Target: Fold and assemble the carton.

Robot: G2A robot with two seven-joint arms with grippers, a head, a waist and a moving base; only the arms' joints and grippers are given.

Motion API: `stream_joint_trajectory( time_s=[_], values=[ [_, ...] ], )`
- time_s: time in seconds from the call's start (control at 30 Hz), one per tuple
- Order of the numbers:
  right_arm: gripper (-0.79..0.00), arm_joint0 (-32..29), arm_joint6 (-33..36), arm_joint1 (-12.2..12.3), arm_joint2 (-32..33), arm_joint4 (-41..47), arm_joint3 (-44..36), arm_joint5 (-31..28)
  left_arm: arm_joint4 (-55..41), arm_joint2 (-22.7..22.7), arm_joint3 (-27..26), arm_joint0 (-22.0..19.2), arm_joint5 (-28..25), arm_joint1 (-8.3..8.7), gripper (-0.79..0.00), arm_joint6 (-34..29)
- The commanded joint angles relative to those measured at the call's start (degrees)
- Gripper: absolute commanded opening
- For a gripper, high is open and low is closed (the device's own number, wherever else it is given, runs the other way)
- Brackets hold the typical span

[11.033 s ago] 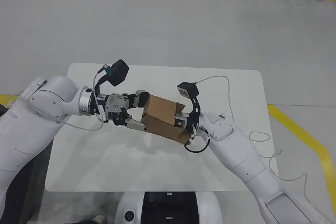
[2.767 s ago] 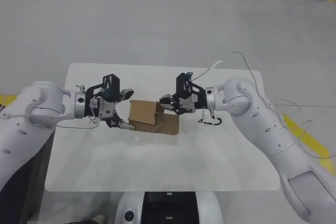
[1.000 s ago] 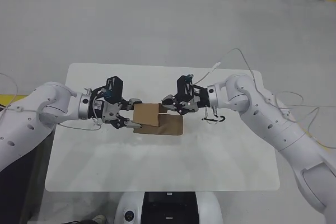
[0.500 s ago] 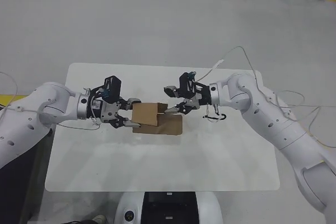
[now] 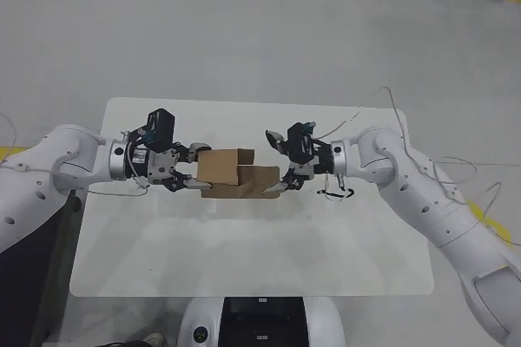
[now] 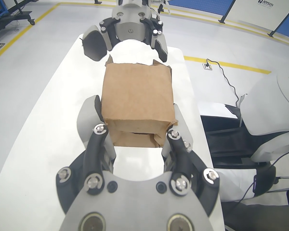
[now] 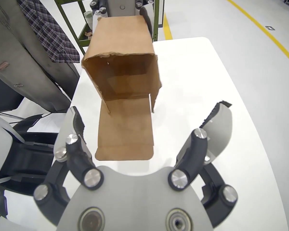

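Brown cardboard carton (image 5: 234, 173) at mid-table, over white rounded table (image 5: 243, 252). Left gripper (image 5: 196, 166) clamps closed end. Right gripper (image 5: 278, 161) spread wide facing open end, extended flap pointing toward it. Bare tabletop along front edge.

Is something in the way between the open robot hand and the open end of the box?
No, nothing visible. Between the right gripper and the carton's open end there is just the carton's own long flap, sticking out above the table and pointing at that gripper. The left gripper clamps the far end.
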Motion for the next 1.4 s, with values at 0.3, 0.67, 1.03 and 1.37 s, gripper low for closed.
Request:
stream_joint_trajectory(
  time_s=[0.3,0.67,1.03,1.37],
  values=[
    [-0.462,-2.57,-2.21,-0.24,2.10,-3.79,-2.97,1.82,1.15,1.26,0.00,-0.84,0.00,0.69,-0.468,2.55],
    [-0.680,-2.50,-3.80,-1.83,1.46,-6.03,-2.42,1.50,1.88,2.70,-0.56,-2.03,0.00,1.23,-0.474,3.77],
    [-0.785,-2.63,-3.17,-2.95,1.13,-6.66,-3.34,0.31,2.57,4.28,-0.73,-3.26,0.00,1.59,-0.471,4.99],
    [-0.785,-4.12,-0.82,-2.15,4.77,-4.58,-1.90,0.00,3.06,5.46,-0.35,-4.33,0.00,1.87,-0.468,6.05]
  ],
)
